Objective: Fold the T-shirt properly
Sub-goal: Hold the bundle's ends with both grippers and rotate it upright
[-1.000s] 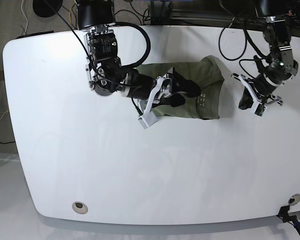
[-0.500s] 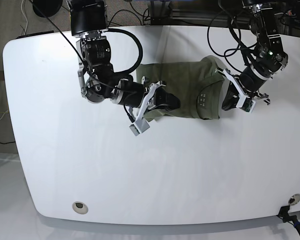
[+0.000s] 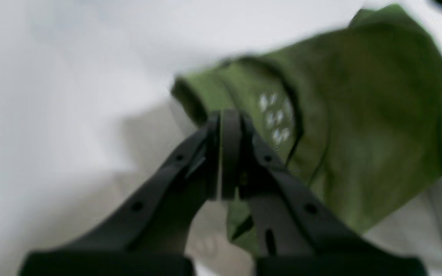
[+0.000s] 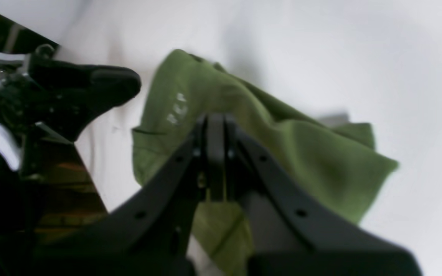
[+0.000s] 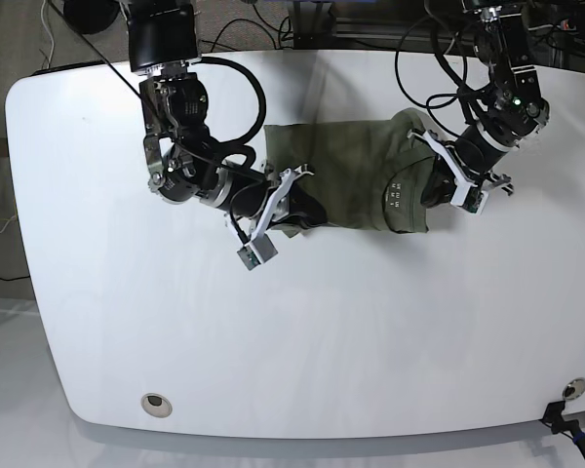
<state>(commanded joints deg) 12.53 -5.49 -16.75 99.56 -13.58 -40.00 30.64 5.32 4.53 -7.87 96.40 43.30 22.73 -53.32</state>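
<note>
The olive-green T-shirt point(image 5: 361, 156) lies folded into a compact rectangle at the back middle of the white table point(image 5: 322, 322), with its collar and printed label point(image 5: 395, 195) toward the right. My left gripper point(image 5: 431, 187) is shut, and its tips touch the collar edge beside the label point(image 3: 276, 115). In the left wrist view point(image 3: 226, 119) green cloth shows between the fingers. My right gripper point(image 5: 310, 210) is shut over the shirt's lower-left part. In the right wrist view point(image 4: 213, 119) it stands in front of the green cloth point(image 4: 301, 153). Both wrist views are blurred.
Cables and dark equipment point(image 5: 302, 24) run along the table's far edge. A small round fitting point(image 5: 154, 402) sits near the front left edge. A black clamp point(image 5: 565, 414) sits at the front right corner. White tabletop stretches in front of the shirt.
My right gripper has slid left across the shirt from its middle to its lower-left part. My left gripper has moved left from the bare table onto the collar edge.
</note>
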